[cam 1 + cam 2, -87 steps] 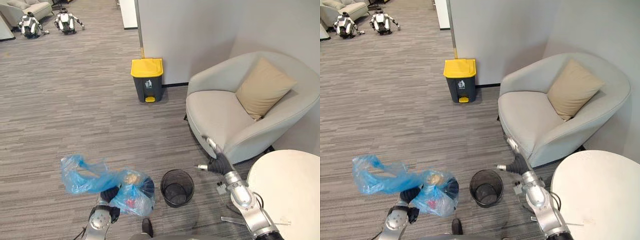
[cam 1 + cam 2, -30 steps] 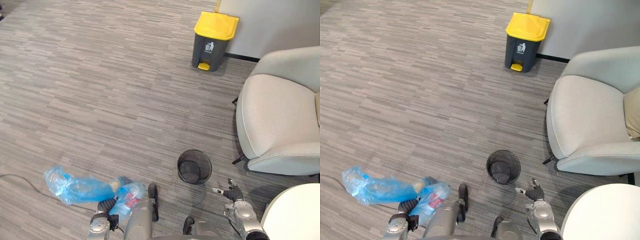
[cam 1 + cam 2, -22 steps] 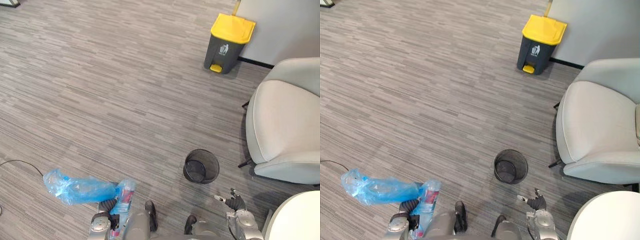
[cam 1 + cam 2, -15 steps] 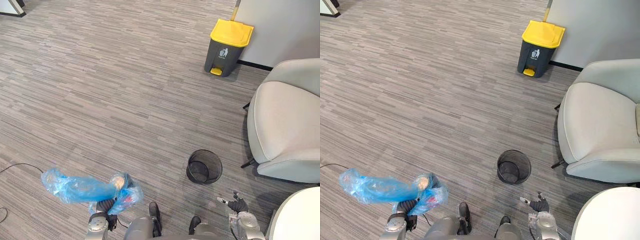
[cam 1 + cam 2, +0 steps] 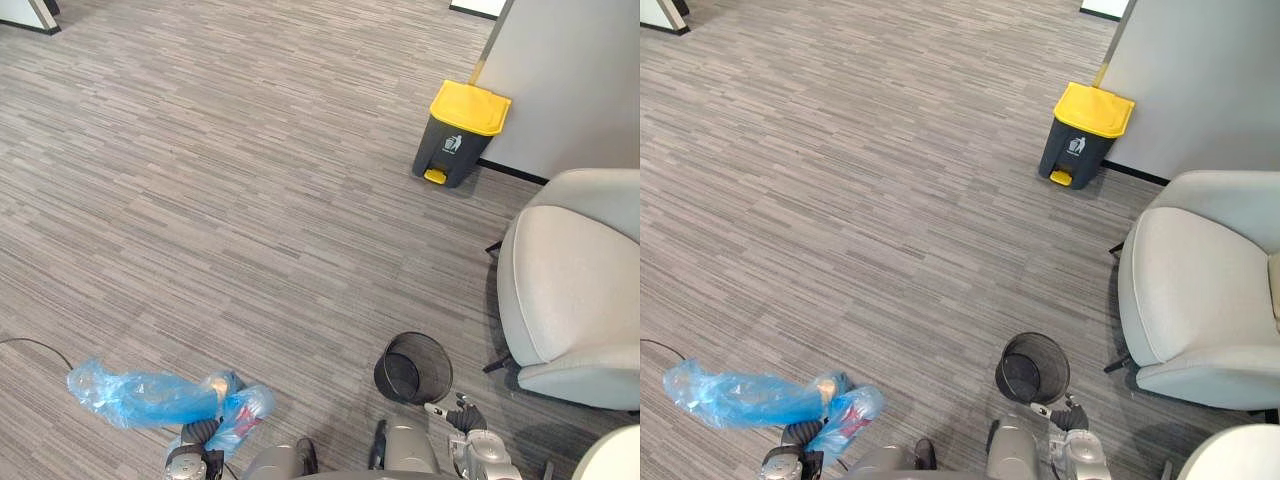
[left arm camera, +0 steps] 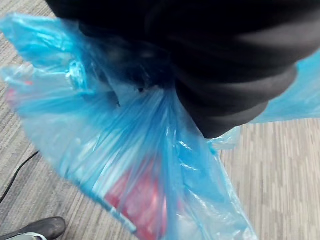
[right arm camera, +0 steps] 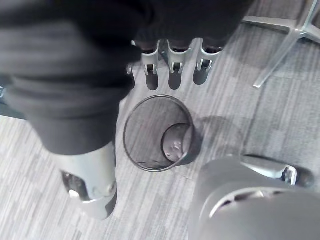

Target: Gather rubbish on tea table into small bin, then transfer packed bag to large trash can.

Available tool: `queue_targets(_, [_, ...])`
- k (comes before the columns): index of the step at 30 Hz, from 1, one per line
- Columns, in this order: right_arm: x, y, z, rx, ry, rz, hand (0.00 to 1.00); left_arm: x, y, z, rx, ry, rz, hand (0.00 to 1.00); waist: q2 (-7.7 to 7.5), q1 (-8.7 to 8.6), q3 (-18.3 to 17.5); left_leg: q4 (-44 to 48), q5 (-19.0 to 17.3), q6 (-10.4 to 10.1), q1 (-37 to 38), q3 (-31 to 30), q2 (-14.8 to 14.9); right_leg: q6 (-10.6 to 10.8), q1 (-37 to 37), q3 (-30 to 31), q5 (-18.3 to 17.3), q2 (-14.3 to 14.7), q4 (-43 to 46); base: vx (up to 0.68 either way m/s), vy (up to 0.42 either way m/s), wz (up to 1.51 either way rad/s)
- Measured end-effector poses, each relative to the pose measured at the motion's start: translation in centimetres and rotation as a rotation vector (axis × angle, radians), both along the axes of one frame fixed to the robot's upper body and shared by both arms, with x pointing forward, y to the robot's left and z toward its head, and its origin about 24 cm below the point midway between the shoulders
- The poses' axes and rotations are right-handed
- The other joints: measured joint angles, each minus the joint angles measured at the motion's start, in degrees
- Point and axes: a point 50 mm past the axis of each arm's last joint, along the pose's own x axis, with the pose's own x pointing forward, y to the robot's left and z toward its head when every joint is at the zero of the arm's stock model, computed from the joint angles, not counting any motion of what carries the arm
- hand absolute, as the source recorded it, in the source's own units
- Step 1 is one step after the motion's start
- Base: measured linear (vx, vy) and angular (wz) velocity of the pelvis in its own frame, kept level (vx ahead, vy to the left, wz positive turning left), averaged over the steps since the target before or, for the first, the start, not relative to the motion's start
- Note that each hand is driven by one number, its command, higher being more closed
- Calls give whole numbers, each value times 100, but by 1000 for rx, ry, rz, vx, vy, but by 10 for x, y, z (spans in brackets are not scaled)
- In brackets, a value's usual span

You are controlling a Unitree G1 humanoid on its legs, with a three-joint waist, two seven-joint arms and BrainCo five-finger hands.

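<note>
grey armchair (image 5: 570, 290) w/ dark legs on striped grey carpet (image 5: 220, 200), by grey wall (image 5: 580, 80).

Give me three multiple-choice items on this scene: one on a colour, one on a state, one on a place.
1. The large can's lid is: A. red B. yellow C. green
2. The small bin is: A. upright, unlined B. tipped over C. lined with a bag
3. The blue bag is: A. in the small bin B. in the large can C. at the left hand

B: the lid is yellow. A: the right wrist view shows bare mesh, standing. C: the bag bunches against that hand's cover.
</note>
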Motion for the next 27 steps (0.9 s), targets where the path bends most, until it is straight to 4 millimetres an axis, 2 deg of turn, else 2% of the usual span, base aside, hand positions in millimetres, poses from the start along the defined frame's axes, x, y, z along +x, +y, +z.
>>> queue_targets(2, [3, 0, 1, -2, -8, 3, 0, 8, 1, 3, 2, -22, -1, 100, 21, -45, 8, -166, -36, -76, 176, -85, -1, -63, -206, -337, 50, 273, -777, 362, 0, 30])
queue_targets(3, [1, -2, 1, -5, -2, -1, 0, 10, 3, 4, 6, -29, -2, 100, 10, -107, 13, -298, -53, -242, 308, -207, -58, -360, -228, -460, 244, 435, -1282, 447, -24, 50])
queue_targets(5, [-11, -7, -2, -11, 24, -21, 0, 14, 2, 5, 2, -41, -5, 100, 20, -141, -7, -353, -193, -483, 577, -387, -104, -702, -134, -563, 476, 563, -1553, 417, -54, 61])
queue_targets(6, [-22, -9, -5, -12, 45, -42, 0, 17, 1, 6, 0, -47, -7, 100, 10, -187, -35, -341, -292, -641, 736, -564, -109, -956, 23, -629, 695, 588, -1638, 611, -87, 94])
queue_targets(7, [-30, -13, -6, -13, 60, -71, 0, 20, -6, 5, -18, -56, -10, 100, 180, -239, -98, -238, -335, -789, 817, -675, 55, -1129, 204, -918, 598, 604, -1666, 631, -90, 93])
queue_targets(8, [-33, -14, -5, -14, 53, -82, 0, 24, -9, 7, -24, -75, -14, 100, 243, -275, -106, 61, -301, -1020, 683, -592, 152, -1172, 323, -1050, 517, 634, -1752, 761, -119, 82])
queue_targets(9, [-26, -13, 0, -16, 6, -84, 0, 31, -14, 10, -38, -107, -17, 100, 337, -287, -66, 1412, -183, -1306, 187, -324, 390, -1199, 727, -1129, 468, 783, -2075, 602, -103, 43])
queue_targets(10, [-23, -11, 2, -15, -11, -80, 0, 32, -16, 11, -41, -117, -17, 100, 349, -248, -60, 2172, -131, -1466, -92, -198, 567, -1199, 954, -1094, 468, 872, -2254, 696, -107, 12])
queue_targets(11, [-16, -8, 5, -10, -43, -71, 0, 31, -17, 12, -44, -127, -16, 100, 334, -193, -46, 3269, -172, -1403, -392, 115, 896, -1203, 1449, -964, 465, 1044, -2542, 532, -50, -26])
queue_targets(12, [-10, -6, 9, -3, -81, -76, 0, 31, -20, 12, -53, -130, -18, 100, 277, -72, -22, 3867, -307, -1172, -559, 364, 1113, -1229, 1907, -769, 447, 1106, -2758, 500, -35, -40])
queue_targets(15, [6, -5, 18, -4, -144, -70, 0, 35, -25, 15, -72, -158, -28, 100, 183, 124, -67, 3859, -481, -879, -1304, 555, 1412, -1234, 2296, -346, 442, 1065, -2907, 387, 27, -59])
queue_targets(16, [8, -4, 19, -4, -151, -68, 0, 36, -26, 16, -73, -161, -29, 100, 189, 194, -69, 3726, -481, -879, -1472, 547, 1476, -1232, 2317, -248, 441, 1060, -2922, 322, 137, -94])
queue_targets(17, [11, -3, 19, 0, -157, -68, 0, 35, -26, 16, -74, -162, -22, 100, 176, 268, -57, 3360, -480, -880, -1772, 379, 1517, -1155, 2395, 6, 396, 1008, -2979, 319, 205, -95])
queue_targets(18, [13, -1, 20, 6, -162, -72, 0, 34, -25, 15, -78, -162, -3, 100, 119, 302, -26, 2838, -440, -947, -1972, 136, 1436, -917, 2499, 199, 243, 868, -2979, 327, 236, -89])
queue_targets(19, [14, -1, 20, 6, -163, -78, 0, 34, -26, 15, -84, -163, 5, 100, 118, 310, -26, 2439, -365, -1055, -1996, -14, 1386, -800, 2535, 290, 156, 812, -2959, 341, 289, -87])
queue_targets(20, [5, -4, 17, -5, -141, -99, 0, 33, -32, 13, -99, -161, 11, 100, 237, 324, -75, 1429, 32, -1274, -1912, -390, 1342, -515, 2579, 440, -42, 790, -2927, 329, 352, -102])
queue_targets(21, [-1, -10, 15, -20, -118, -110, 0, 29, -37, 9, -116, -144, 18, 100, 429, 370, -150, 992, 937, -1351, -1852, -696, 1427, -180, 2613, 665, -401, 835, -2796, 388, 461, -96])
queue_targets(22, [-3, -5, 11, -1, -94, -114, 0, 29, -37, 6, -120, -126, 18, 100, 323, 349, -123, 1230, 737, -1258, -1846, -580, 1334, -90, 2613, 778, -499, 672, -2666, 315, 392, -68])
queue_targets(23, [-7, 3, 7, 21, -78, -117, 0, 30, -33, 6, -109, -119, 17, 100, 137, 244, -194, 1243, 541, -1172, -1775, -381, 1149, -91, 2552, 830, -493, 414, -2563, 393, 419, -50])
queue_targets(25, [-13, 8, 4, 38, -61, -122, 0, 29, -26, 8, -91, -119, 17, 100, 20, 260, -271, 1376, 207, -1065, -1675, -6, 1066, 3, 2338, 1030, -404, 154, -2281, 342, 348, -81])
queue_targets(26, [-8, 9, 4, 42, -67, -118, 0, 25, -24, 6, -86, -101, 21, 100, -78, 256, -316, 1327, 69, -962, -1480, 307, 1036, 169, 2100, 1222, -311, -5, -1855, 262, 282, -110])
queue_targets(27, [-5, 10, 4, 45, -64, -113, 0, 21, -22, 3, -85, -81, 23, 100, -26, 263, -283, 1174, 5, -901, -1208, 599, 989, 429, 1751, 1268, -144, -168, -1196, 253, 257, -104])
